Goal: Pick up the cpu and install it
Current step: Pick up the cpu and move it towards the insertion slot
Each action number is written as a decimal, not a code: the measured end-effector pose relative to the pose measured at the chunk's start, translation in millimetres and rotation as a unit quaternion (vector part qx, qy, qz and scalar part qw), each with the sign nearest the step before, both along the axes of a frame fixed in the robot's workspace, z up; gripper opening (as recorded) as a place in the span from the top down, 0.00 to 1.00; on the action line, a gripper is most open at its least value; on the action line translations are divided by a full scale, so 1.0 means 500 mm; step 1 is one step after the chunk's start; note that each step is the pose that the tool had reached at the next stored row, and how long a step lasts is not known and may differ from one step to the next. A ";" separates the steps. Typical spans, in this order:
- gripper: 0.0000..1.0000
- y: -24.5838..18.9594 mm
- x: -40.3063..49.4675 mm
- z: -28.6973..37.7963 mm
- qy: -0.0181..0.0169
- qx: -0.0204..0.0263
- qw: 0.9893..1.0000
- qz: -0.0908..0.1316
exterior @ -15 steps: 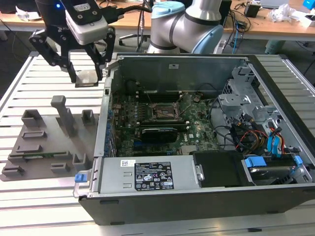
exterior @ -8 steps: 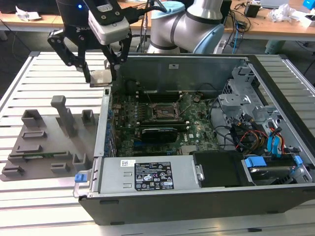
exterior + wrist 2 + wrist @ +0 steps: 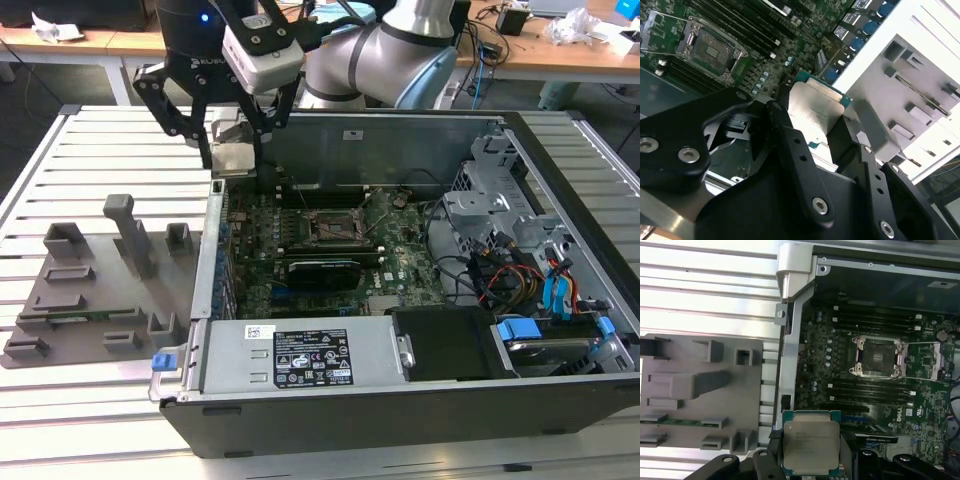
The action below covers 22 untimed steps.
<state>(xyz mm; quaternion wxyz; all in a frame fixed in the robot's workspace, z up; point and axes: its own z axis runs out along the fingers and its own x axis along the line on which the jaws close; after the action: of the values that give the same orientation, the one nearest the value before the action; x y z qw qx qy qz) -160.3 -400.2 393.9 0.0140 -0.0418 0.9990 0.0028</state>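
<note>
- cpu [image 3: 811, 446] — clamped between the jaws, silvery top up in the first wrist view.
- Held aloft over the computer case [image 3: 790, 365] wall — beside the grey tray [image 3: 700, 390] on the desk [image 3: 100, 410].
- Socket [image 3: 879, 356] on the motherboard [image 3: 840, 405] lies well apart.

We find one edge of the cpu [image 3: 810, 442] cut off by the first wrist view's border. In the second wrist view the gripper [image 3: 810, 117] clamps it and covers part of its metal top, so its full outline escapes us.
</note>
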 end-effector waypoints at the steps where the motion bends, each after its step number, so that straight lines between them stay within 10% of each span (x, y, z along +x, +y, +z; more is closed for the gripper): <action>1: 0.45 0.0020 0.006 -0.002 0.000 0.000 1.000 0.000; 15: 0.45 0.0672 0.099 -0.036 0.000 0.000 1.000 0.000; 22: 0.45 0.0836 0.140 -0.061 0.000 0.000 1.000 0.000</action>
<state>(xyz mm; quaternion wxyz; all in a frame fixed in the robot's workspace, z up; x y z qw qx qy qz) -90.2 -358.4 363.2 0.0139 -0.0418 0.9990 0.0030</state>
